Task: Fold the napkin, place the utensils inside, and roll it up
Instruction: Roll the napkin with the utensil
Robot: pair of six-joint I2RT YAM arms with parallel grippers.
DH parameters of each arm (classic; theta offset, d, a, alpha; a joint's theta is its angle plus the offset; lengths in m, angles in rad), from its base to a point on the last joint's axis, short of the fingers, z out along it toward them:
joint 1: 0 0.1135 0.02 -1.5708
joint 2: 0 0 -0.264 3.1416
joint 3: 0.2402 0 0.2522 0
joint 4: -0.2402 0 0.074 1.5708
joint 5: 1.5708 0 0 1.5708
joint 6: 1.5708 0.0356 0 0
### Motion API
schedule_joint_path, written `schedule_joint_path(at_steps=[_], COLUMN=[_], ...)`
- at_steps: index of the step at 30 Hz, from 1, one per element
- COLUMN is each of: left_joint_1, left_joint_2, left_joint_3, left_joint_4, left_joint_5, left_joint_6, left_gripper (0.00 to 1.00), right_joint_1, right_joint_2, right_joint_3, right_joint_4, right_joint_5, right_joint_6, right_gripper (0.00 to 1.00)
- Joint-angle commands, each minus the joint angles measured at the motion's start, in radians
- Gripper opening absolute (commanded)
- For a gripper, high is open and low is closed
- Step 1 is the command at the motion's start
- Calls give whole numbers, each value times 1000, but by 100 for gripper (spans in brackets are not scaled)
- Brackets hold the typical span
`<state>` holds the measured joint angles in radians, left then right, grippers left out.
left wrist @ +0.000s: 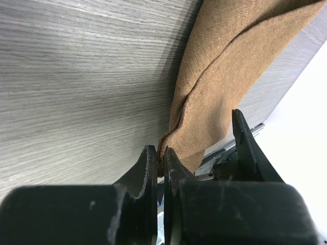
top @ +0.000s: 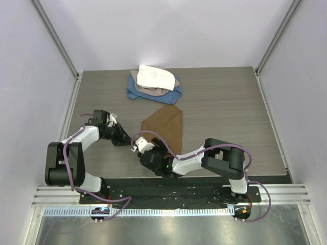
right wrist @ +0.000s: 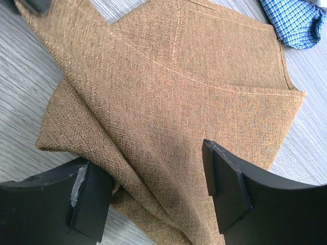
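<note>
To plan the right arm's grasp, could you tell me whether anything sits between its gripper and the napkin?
Nothing visible does: the right gripper hangs open over the napkin, bare cloth between its jaws.

Top view: bright, even, diffuse overhead light. The worktop (top: 230,112) reads flat grey with only faint soft shadows under the arms. White cloth (top: 153,76) is nearly blown out, and the metal sill (top: 163,229) at the near edge throws glare. Left wrist: left tool (left wrist: 159,155) body is close-up and soft, napkin (left wrist: 225,61) weave is fairly sharp, and the right edge clips to pure white. Right wrist: right tool (right wrist: 156,189) fingers are soft-edged, with a dim shadow on the napkin between them. Blue cloth (right wrist: 296,20) is slightly out of focus.
</note>
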<state>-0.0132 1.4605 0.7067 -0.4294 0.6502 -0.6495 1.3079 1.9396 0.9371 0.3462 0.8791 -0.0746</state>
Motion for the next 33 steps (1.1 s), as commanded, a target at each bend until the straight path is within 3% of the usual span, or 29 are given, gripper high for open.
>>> schedule_joint_path(at_steps=[1,4,12,16,20,23,28,33], left_joint_1=[9,6,-45,-77,-96,-108,-148,-157], left_joint_2=[-83,-132,-213,-235,-238,-229,-210,-213], left_joint_3=[11,-30,-111,-124,-130,-131,-136,-153], left_joint_4=[11,53,133,150,161,167,179,187], left_joint_5=[-9,-3,-26,-56,-72,-78,-106,-110], left_joint_6=[-4,-41,-119,-128,-131,-130,-136,-141], left_gripper=[10,18,21,24,25,25,25,25], right_joint_1=[1,1,1,1,-1,-16,-195,-343], right_joint_2=[-8,-18,-85,-194,-405,-485,-490,-462], right_joint_3=[23,20,48,19,-66,-103,-5,3], right_joint_4=[2,-1,-26,-84,-118,-177,-473,-630], right_joint_5=[-28,-71,-291,-383,-449,-425,-471,-552], right_joint_6=[-4,7,71,117,151,192,349,492], right_gripper=[74,74,78,83,85,86,80,77])
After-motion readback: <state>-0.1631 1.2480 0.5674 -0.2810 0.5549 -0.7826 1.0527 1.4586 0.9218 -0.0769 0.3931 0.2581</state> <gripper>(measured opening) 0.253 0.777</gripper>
